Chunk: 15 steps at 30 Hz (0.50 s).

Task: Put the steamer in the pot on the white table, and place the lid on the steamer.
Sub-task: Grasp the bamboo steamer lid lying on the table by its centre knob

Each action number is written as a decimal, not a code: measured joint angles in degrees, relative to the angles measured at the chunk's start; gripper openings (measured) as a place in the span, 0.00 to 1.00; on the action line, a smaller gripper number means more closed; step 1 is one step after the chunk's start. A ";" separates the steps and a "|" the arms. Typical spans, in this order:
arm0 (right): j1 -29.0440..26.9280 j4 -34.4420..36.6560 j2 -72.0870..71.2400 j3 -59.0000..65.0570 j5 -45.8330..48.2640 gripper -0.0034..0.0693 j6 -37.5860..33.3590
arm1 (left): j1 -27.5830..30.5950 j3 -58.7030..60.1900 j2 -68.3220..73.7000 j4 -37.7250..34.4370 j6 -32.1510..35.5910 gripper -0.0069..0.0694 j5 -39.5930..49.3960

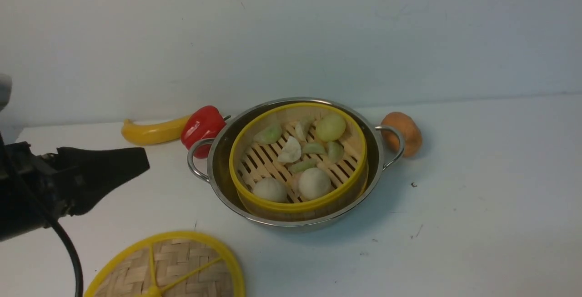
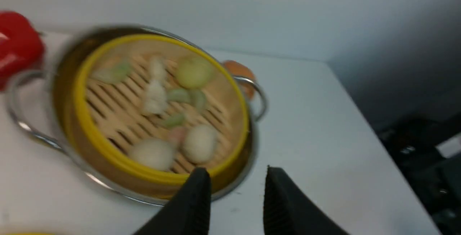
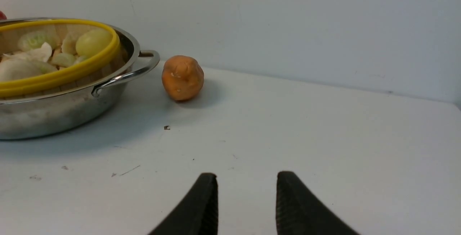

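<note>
At the middle of the white table (image 1: 477, 197), the steamer (image 1: 266, 163) already sits inside the pot (image 1: 291, 225), dumplings and buns on its slats. The lid (image 1: 182, 265) lies flat on the near left of the table, well apart from the pot and partly cut off by the front view's edge.

The risk lies in the lid. It is thin and flat on the surface, so a grab at its rim could skid it or scrape the table, and a loose pinch on the small knob could let it swing. Carried low, it might clip the pot's left handle. Set down off-centre, it would rest cocked on the yellow rim.

The left gripper (image 2: 234, 177) hangs above the table left of the pot, jaws partly apart and apparently empty, though its wrist view is smeared. The right gripper (image 3: 246, 179) sits low over bare table to the right of the pot, jaws moderately parted, holding and touching nothing.
</note>
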 joint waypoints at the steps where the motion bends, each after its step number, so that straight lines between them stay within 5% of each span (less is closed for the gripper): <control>1: 0.00 0.00 0.00 0.00 0.00 0.39 0.00 | -0.63 -0.20 -0.60 0.07 -1.73 0.37 -0.33; 9: 0.00 0.00 0.00 0.00 0.00 0.39 0.00 | -2.96 -0.33 -4.96 0.07 0.13 0.37 -1.21; 15: 0.00 0.00 0.00 0.00 0.00 0.39 0.00 | 3.60 -0.33 -5.33 0.07 11.29 0.37 18.30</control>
